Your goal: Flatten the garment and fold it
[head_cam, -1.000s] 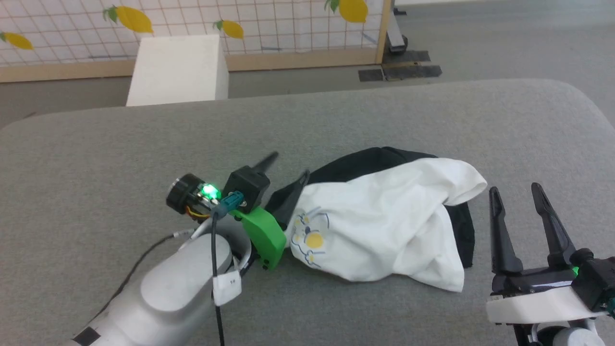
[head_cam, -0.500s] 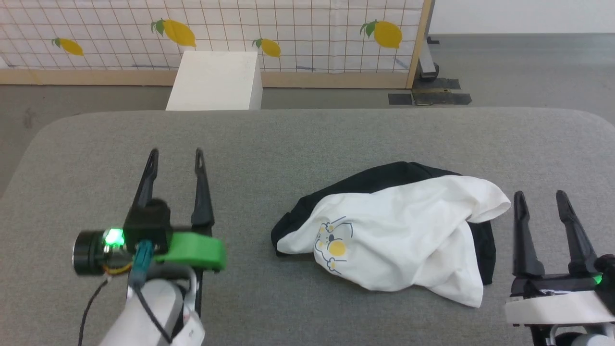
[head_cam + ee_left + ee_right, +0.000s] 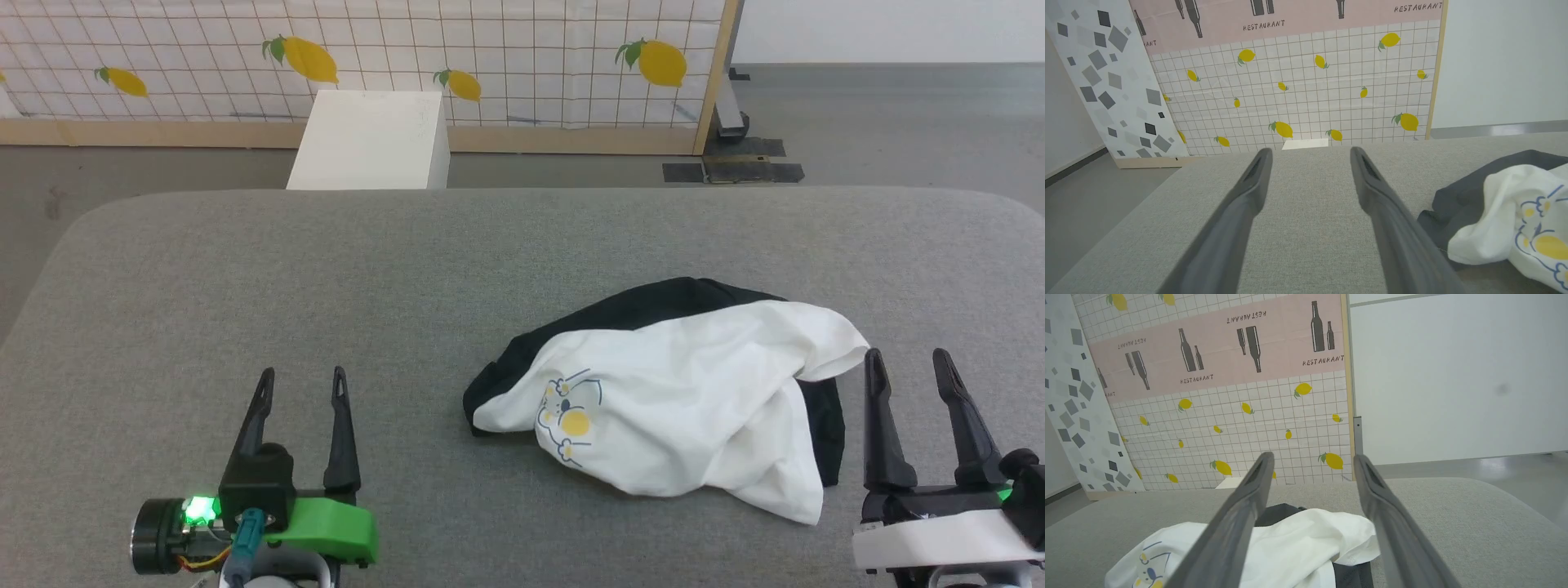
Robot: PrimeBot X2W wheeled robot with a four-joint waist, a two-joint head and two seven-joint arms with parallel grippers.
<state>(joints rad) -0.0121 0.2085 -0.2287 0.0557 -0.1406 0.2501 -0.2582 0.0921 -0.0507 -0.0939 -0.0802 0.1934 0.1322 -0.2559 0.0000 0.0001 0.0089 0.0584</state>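
Change since earlier frames: left gripper (image 3: 302, 377) pulled back toward near edge of table (image 3: 408, 278), lower in head view than half a second ago; a second ago turned sideways right at left end of garment (image 3: 678, 416). Sits well apart from garment now, bare grey surface between. Fingers spread wide, nothing between them. Right gripper (image 3: 904, 357) a touch lower in head view than before, fingers wide, empty, tips just beside garment's right end; contact cannot be told. Garment barely shifted in head view, slight camera move only. Lies as a crumpled heap right of table centre, not flattened: white body on top, black fabric showing behind and at right side, yellow-and-blue print facing up near left end.

Edges: both rounded far corners of table in head view, far edge well behind garment, right edge in right wrist view off to gripper's right. Open room: whole left half of table, wide strip behind garment. Past far edge, white box (image 3: 367, 139) on floor (image 3: 882, 122), lemon-print panel (image 3: 522, 57) behind.
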